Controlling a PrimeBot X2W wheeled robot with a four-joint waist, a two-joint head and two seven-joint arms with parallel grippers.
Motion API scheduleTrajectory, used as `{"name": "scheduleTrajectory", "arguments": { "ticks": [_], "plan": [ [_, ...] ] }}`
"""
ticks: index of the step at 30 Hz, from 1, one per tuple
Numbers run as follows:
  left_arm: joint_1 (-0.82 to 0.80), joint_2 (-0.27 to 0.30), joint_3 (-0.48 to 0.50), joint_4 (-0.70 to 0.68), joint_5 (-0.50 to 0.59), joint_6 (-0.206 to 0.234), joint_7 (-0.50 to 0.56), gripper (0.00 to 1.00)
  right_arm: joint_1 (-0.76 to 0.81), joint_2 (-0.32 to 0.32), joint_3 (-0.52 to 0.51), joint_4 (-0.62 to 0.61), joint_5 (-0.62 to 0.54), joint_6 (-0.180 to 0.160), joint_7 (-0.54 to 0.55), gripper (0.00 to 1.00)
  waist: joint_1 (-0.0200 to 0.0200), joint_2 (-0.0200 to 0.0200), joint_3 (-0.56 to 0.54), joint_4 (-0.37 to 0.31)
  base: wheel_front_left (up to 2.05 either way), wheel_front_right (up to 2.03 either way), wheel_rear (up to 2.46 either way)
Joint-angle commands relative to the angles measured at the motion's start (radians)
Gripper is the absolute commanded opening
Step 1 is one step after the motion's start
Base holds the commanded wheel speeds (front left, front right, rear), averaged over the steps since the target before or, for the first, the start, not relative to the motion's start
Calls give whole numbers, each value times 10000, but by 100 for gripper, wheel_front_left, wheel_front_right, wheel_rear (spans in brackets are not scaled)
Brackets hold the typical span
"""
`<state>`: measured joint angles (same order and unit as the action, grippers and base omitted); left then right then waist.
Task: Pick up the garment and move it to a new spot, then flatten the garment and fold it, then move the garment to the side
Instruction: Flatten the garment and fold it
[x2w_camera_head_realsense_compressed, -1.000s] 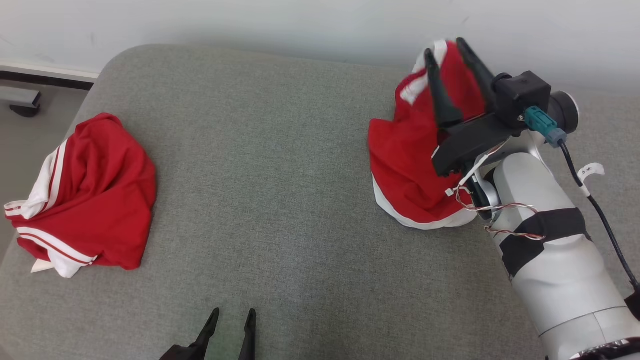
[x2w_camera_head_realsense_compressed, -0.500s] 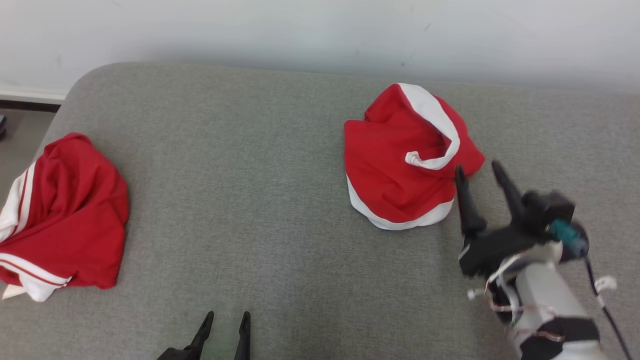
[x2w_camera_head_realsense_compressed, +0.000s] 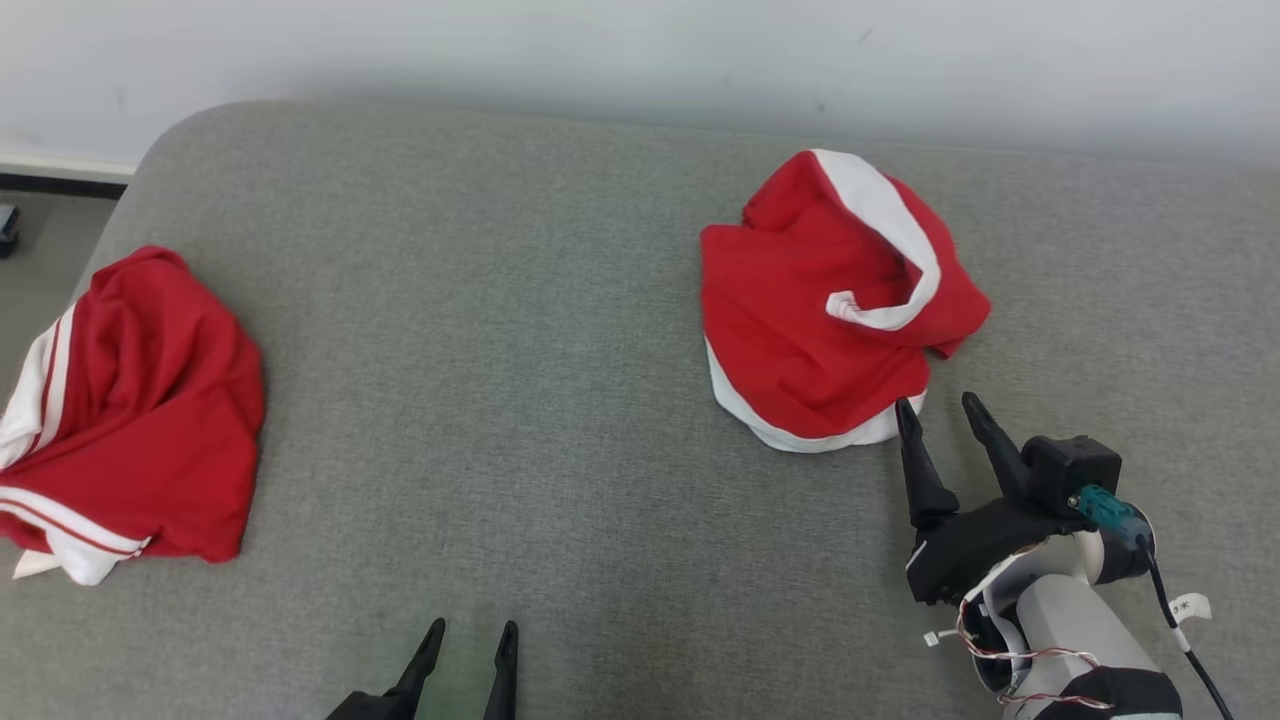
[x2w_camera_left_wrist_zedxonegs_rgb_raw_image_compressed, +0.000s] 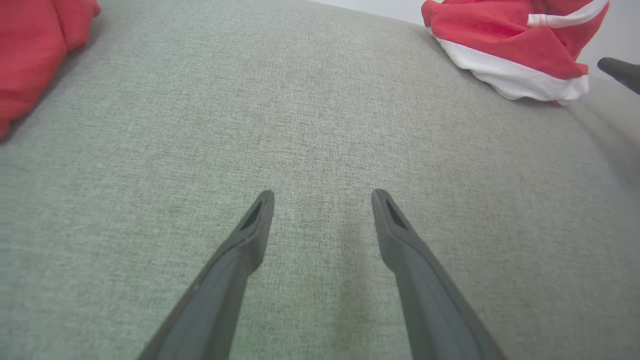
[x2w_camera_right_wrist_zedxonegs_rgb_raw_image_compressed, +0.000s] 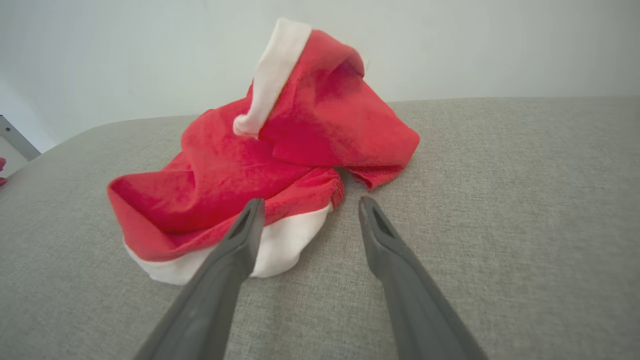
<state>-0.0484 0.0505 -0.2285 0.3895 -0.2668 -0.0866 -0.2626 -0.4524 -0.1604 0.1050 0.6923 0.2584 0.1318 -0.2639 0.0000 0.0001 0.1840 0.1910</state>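
I count two garments, two grippers and one grey upholstered surface (x2w_camera_head_realsense_compressed: 560, 350) that carries everything. The red garment (x2w_camera_head_realsense_compressed: 800, 340) I am working on lies crumpled at about 2 o'clock in my head view, on the far right part of the surface near the white wall (x2w_camera_head_realsense_compressed: 600, 50), with a white hem (x2w_camera_head_realsense_compressed: 820, 440) along its near edge and a white band curling over its top. The second red garment (x2w_camera_head_realsense_compressed: 150, 420), also white-trimmed, sits bunched at 9 o'clock at the left edge of the surface, well apart from the first. My right gripper (x2w_camera_head_realsense_compressed: 937, 402) is at 4 o'clock, fingers spread wide with nothing between them, pointing toward 12 at the near right corner of the red garment (x2w_camera_right_wrist_zedxonegs_rgb_raw_image_compressed: 240, 170). In the right wrist view that gripper (x2w_camera_right_wrist_zedxonegs_rgb_raw_image_compressed: 310, 201) has its left finger crossing in front of the white hem, and I cannot tell whether it touches the cloth; the right finger stands over bare grey fabric. My left gripper (x2w_camera_head_realsense_compressed: 470, 627) is at 6 o'clock, jaws apart and empty, low over bare surface. From the left gripper (x2w_camera_left_wrist_zedxonegs_rgb_raw_image_compressed: 322, 192) the red garment (x2w_camera_left_wrist_zedxonegs_rgb_raw_image_compressed: 500, 45) is at 1 o'clock and the second red garment (x2w_camera_left_wrist_zedxonegs_rgb_raw_image_compressed: 25, 55) at 10 o'clock, with open fabric between. A dark skirting strip (x2w_camera_head_realsense_compressed: 60, 185) runs along the wall at 10 o'clock.
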Motion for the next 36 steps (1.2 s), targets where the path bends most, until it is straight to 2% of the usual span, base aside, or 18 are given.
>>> {"name": "scheduleTrajectory", "arguments": {
  "ticks": [1, 2, 3, 5, 6, 11, 21, 23, 24, 32, 33, 34, 36],
  "plan": [
    [-128, -2, 0, -38, 57, 44, -34, 100, -117, -2, -19, 99, 67, -22, -4, 83, 0, -1, 162, 235, 0, 0, 0],
    [-131, -4, -17, -40, 68, 48, -34, 100, -159, -27, -19, 227, 69, -22, -5, 63, 0, -1, 184, 315, 0, 0, 0],
    [-122, -4, -11, -37, 77, 55, -34, 100, -217, -27, -8, 336, 82, -22, -5, 49, 0, -1, 198, 371, 0, 0, 0],
    [-108, -4, 4, -35, 89, 31, -34, 100, -350, -13, 31, 595, 140, -22, -5, 31, 0, -1, 222, 475, 0, 0, 0],
    [-94, -2, 22, -34, 109, 19, -34, 100, -411, -11, 51, 679, 157, -22, -7, 0, 0, -1, 222, 506, 0, 0, 0],
    [-30, -6, 132, -4, 130, 15, -34, 100, -467, -39, -207, 893, 177, -22, -5, 0, 0, -1, 147, 520, 0, 0, 0],
    [51, 1, 145, -22, 135, -53, -34, 100, -149, 118, -432, 384, 305, -22, -5, 0, 0, -1, -86, 148, 0, 0, 0],
    [29, -1, 121, -9, 130, -56, -34, 100, -103, 183, -376, 594, 438, -22, -4, 53, 0, -1, -102, 143, 0, 0, 0],
    [16, -3, 108, -16, 131, -59, -34, 100, -151, 163, -321, 586, 455, -22, -5, 100, 0, -1, -86, 156, 0, 0, 0],
    [-128, -3, 39, -75, 121, -29, -34, 100, -395, -18, -310, 805, 467, -22, -4, 100, 0, -1, 226, 486, 0, 0, 0],
    [-139, -4, 30, -90, 106, -16, -34, 100, -425, -21, -278, 868, 484, -22, -4, 90, 0, -1, 270, 545, 0, 0, 0],
    [-139, -4, 26, -97, 93, 1, -34, 100, -464, -37, -230, 907, 496, -22, -4, 75, 0, -1, 308, 591, 0, 0, 0],
    [-138, -4, 22, -112, 72, 35, -34, 100, -562, -68, -162, 959, 536, -22, -5, 8, 0, -1, 367, 657, 0, 0, 0]
  ]
}}
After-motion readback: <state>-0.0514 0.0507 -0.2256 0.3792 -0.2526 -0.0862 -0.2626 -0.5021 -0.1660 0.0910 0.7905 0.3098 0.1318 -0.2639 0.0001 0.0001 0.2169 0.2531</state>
